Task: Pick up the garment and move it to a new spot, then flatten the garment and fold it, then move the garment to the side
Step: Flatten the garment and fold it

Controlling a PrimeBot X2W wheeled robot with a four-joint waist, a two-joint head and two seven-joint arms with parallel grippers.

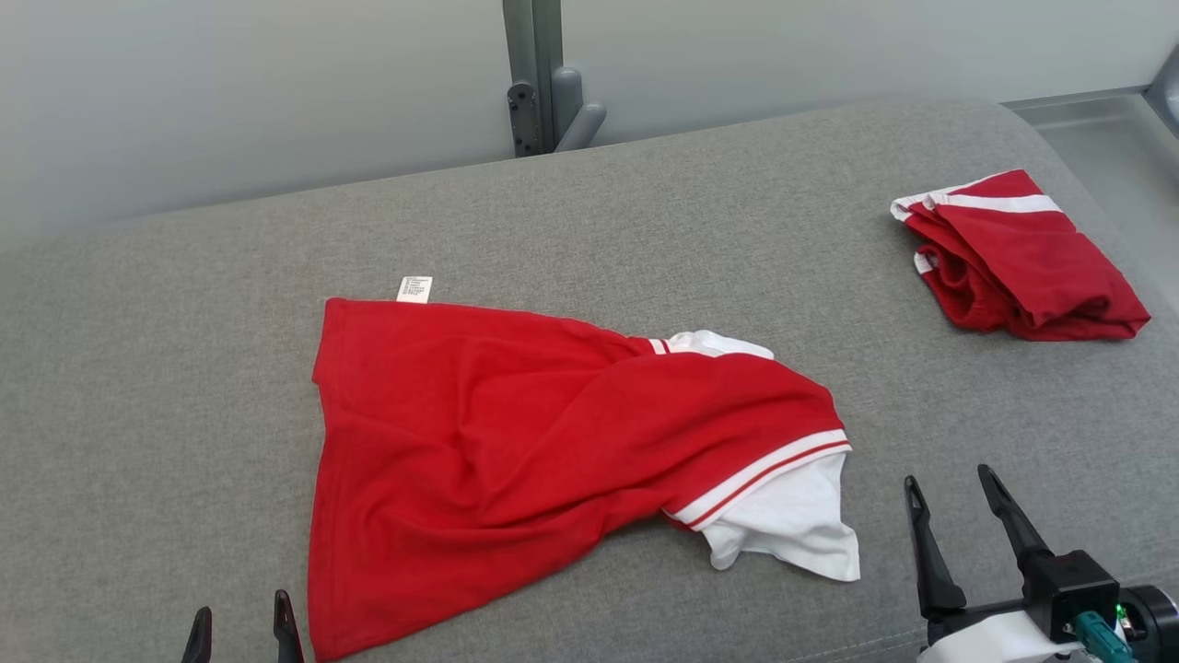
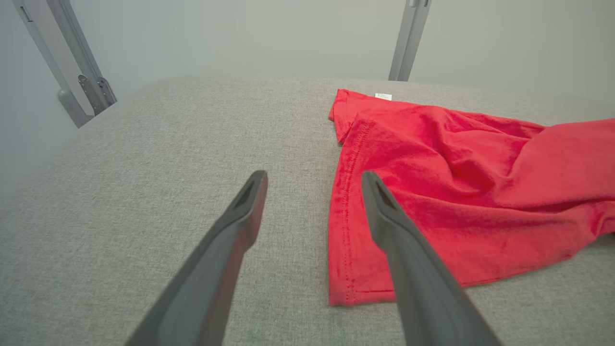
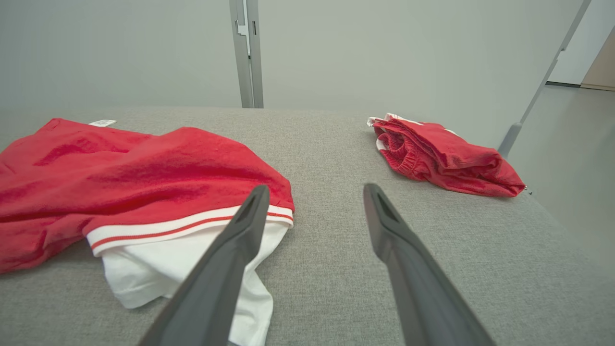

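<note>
The garment (image 1: 479,433) is a red knit shirt lying near the middle of the grey upholstered surface (image 1: 184,414), toward the robot's side. It is rumpled, not flat. Long soft folds run across the body and twist toward a white sleeve (image 1: 792,525), which spills out from under a band of red-and-white striped trim (image 1: 764,474). A small white label (image 1: 414,289) pokes out at the far corner, and the left wrist view shows a straight, double-stitched hem (image 2: 343,216) along the left edge. The cloth looks thin and limp, likely to drape and drag rather than hold its shape.

The left pincer (image 1: 241,631) hovers just beside the garment's near left corner, its fingers spread wide with nothing between them. The right pincer (image 1: 949,483) is near the white sleeve, also wide open and empty. Neither one brushes the fabric.

I judge that the pickup has not begun — or that flattening is about to start. Either way, the next move calls for each pincer to drop onto an edge, the hem corner on the left and the sleeve or trim on the right, and pinch a single layer so the twist can be pulled out.

Well apart at the far right lies a second red garment (image 1: 1013,258) with a white stripe, bunched into a loose bundle.
</note>
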